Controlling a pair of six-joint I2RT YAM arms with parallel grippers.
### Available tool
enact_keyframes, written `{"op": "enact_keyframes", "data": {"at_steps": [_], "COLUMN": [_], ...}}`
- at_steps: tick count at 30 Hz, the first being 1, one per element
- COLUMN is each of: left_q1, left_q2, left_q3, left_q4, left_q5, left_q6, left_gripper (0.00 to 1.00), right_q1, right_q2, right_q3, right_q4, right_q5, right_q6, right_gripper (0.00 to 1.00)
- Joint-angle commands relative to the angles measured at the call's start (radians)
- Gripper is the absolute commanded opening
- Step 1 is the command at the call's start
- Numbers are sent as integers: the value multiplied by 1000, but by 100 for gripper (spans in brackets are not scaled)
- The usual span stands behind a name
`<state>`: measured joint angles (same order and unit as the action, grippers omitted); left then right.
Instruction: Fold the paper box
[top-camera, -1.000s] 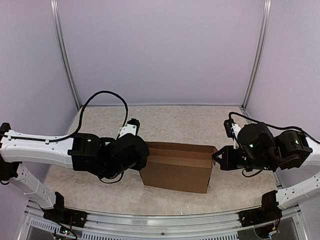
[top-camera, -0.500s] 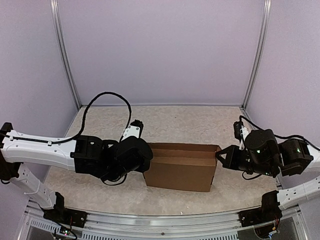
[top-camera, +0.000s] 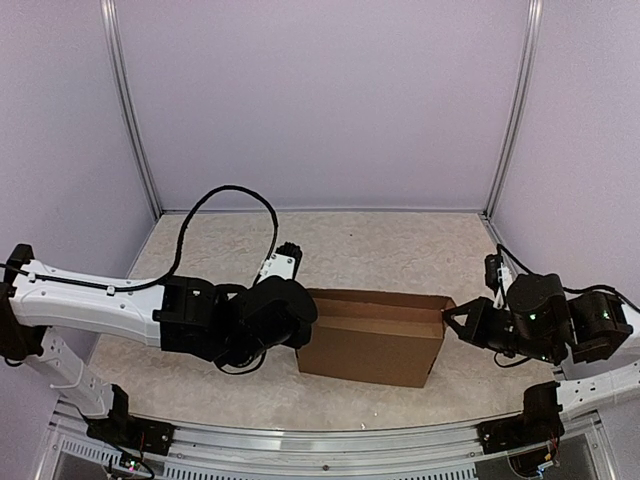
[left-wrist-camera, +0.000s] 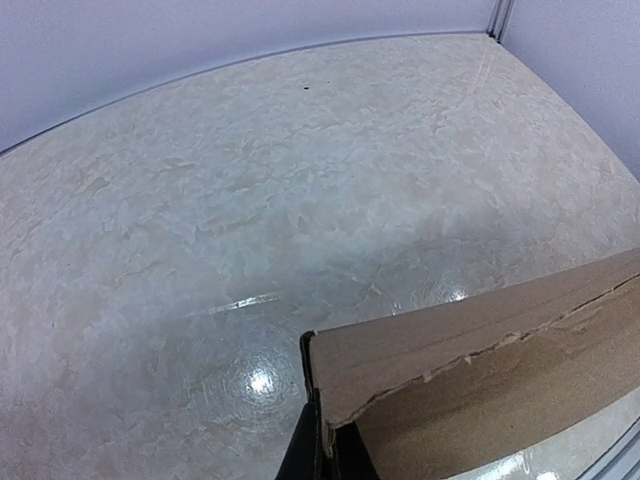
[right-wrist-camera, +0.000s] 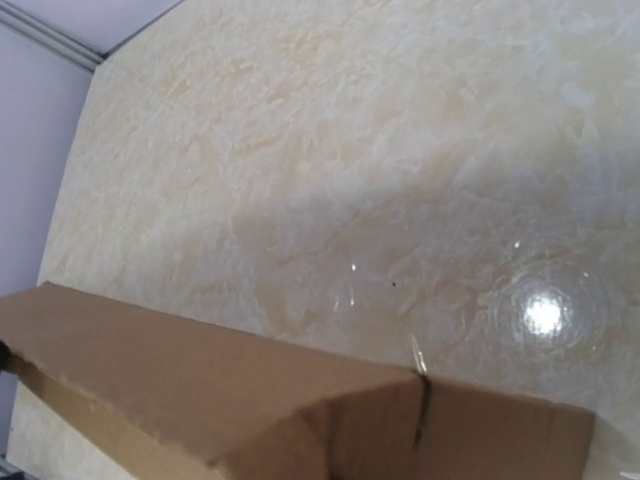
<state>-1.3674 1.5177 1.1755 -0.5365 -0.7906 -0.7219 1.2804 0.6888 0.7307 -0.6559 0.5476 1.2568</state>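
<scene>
The paper box (top-camera: 370, 345) is a brown cardboard shape standing as an open-topped rectangular body on the marbled table (top-camera: 350, 245), between my two arms. My left gripper (top-camera: 306, 326) is at its left end. In the left wrist view its black fingers (left-wrist-camera: 300, 455) are shut on the box's (left-wrist-camera: 480, 340) thin corner edge. My right gripper (top-camera: 447, 318) meets the box's upper right corner with its tips pinched together on the edge. The right wrist view shows the box (right-wrist-camera: 200, 380) filling the bottom of the frame, and my fingers are hidden there.
Purple walls (top-camera: 320, 100) close off the back and sides, with metal posts (top-camera: 130, 110) at the back corners. A metal rail (top-camera: 320, 440) runs along the near edge. A black cable (top-camera: 225, 195) loops above the left arm.
The box has shifted to the right across the table. The left arm followed it rightward and the right arm drew back to the right, both staying at the box's ends.
</scene>
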Motion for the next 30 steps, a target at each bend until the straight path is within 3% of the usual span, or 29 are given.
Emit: {"op": "enact_keyframes", "data": {"at_steps": [1,20,30], "left_q1": [-21,-78,-78], "left_q2": [66,159,144], "left_q3": [-27,-12,-18], "left_q4": [-87,-74,-78], "left_q5": [126,67,60], "left_q6": [35,98,95], "left_gripper": [0,0,0], "right_q1": [8,-2,-1], "right_q2": [-44,-169,-150], "right_q3": [0,-22,-36], "right_q4": [47,-29,-78], "right_q5": [65,66,44], "right_q6": [57,126,53], "right_gripper": [0,0,0]}}
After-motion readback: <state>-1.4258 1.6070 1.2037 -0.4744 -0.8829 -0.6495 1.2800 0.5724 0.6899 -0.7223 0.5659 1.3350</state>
